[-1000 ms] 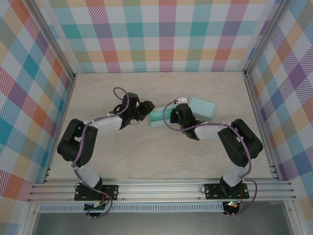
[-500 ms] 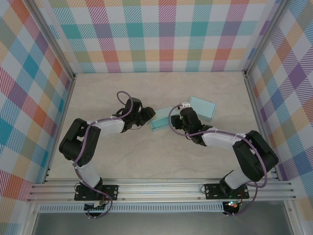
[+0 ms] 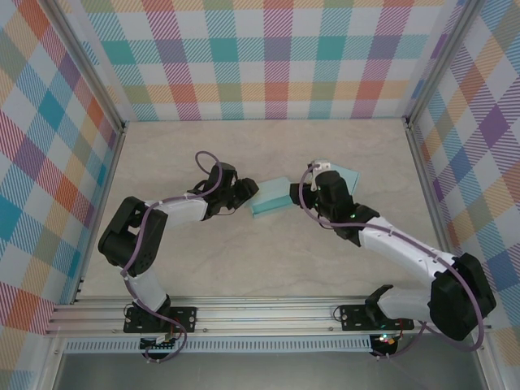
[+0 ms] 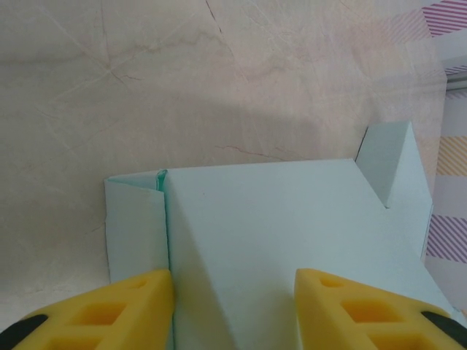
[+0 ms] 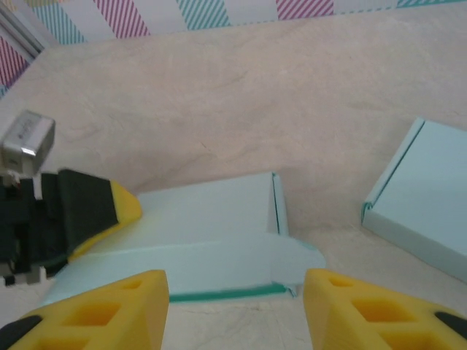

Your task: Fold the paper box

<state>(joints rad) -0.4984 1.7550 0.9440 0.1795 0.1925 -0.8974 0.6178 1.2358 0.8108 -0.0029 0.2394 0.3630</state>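
At mid-table, with the paper box [image 3: 270,197] between the left gripper [image 4: 233,310], fingers spread astride its end, clamped or not unclear, and the right gripper [image 5: 233,295], wide open and empty, risks skidding or crumpling a flap if pushed unbraced

box [image 3: 270,197]: matt pale paper, creased
table [image 3: 244,264]: smooth, marble-look
fingers [image 5: 109,306]: matt yellow plastic
rail [image 3: 268,309]: brushed metal
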